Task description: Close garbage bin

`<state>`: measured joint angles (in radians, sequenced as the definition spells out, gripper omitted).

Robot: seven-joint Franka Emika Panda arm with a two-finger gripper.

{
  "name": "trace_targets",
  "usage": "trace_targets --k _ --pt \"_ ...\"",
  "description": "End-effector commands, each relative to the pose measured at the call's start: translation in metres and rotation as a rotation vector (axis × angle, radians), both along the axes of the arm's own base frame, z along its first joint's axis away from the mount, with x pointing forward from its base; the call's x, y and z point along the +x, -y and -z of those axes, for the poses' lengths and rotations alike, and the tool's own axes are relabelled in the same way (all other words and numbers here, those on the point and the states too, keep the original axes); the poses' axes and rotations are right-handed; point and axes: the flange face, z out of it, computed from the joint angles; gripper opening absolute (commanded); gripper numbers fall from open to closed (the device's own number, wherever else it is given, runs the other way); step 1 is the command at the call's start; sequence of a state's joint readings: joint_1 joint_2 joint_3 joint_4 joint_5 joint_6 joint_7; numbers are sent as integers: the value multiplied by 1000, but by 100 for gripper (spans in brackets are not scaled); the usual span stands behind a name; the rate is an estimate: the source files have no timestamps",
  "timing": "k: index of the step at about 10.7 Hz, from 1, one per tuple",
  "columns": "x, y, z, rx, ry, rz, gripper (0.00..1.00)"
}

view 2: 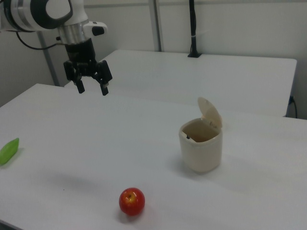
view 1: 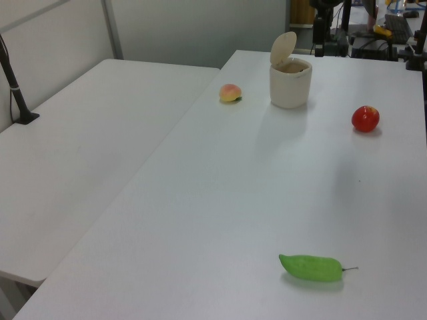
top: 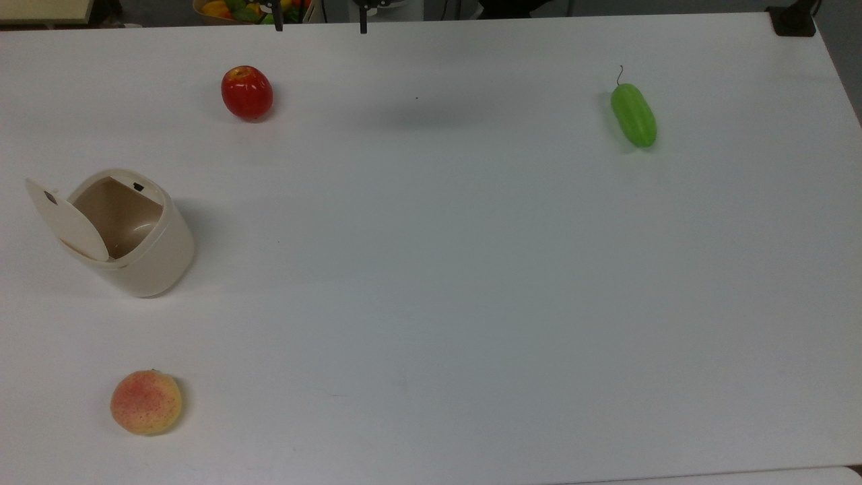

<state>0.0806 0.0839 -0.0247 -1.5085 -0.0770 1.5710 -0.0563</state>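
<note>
On the table [top: 471,269]: one garbage bin [top: 145,259], one red apple [top: 247,93], one peach [top: 146,402], one green cucumber [top: 634,115].

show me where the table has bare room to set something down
The wide middle between the apple, cucumber and peach is bare. The top view's left is busiest: the bin sits between apple and peach.

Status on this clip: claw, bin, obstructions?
Claw open, high above table, holding nothing. Garbage bin lid up. Apple stands clear of bin.
</note>
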Motion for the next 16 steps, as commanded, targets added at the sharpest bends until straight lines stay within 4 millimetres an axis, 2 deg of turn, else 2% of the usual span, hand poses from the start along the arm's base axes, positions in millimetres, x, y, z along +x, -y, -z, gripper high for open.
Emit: trace_targets --k 1,6,7,9,10,11,16 --pt "-9 2 -4 -6 -12 -4 100" --pt "-8 3 -4 4 -13 16 99" --pt "-8 3 -4 4 -12 16 91" --pt "-8 3 -4 7 -9 15 38" --pt "-8 3 -4 9 -10 16 14" --pt "-8 3 -4 9 -10 16 0" --pt "-8 2 -4 10 -12 16 0"
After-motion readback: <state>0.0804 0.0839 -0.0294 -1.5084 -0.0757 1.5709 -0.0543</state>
